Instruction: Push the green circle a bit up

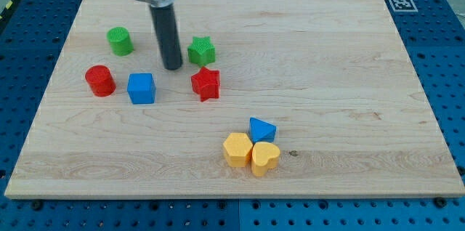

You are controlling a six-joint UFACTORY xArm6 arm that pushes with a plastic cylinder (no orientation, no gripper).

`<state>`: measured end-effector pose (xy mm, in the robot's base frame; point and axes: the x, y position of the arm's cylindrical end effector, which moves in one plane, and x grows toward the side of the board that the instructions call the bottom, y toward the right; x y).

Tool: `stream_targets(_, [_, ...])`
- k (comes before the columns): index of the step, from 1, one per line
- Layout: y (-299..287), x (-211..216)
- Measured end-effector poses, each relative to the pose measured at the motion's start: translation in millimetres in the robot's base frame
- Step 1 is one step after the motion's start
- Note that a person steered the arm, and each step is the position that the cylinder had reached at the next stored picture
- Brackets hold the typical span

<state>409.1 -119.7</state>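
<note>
Wooden board (327, 78): wide, blocks mostly at its left.
Tip (172, 67): bare, touching nothing, between green star (202, 50) and blue cube (141, 88).
Green circle (120, 41): ten o'clock from tip, near top-left edge.
Risk: approaching sideways could shove it left, or clip red circle (99, 80).

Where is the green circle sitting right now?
The green circle sits upper left on the board, above the red circle, to the left of my tip.

My tip (172, 67) beside green star (202, 50)
</note>
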Motion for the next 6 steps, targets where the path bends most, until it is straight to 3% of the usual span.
stream_targets(3, [-67, -1])
stream_targets(6, [-74, -38])
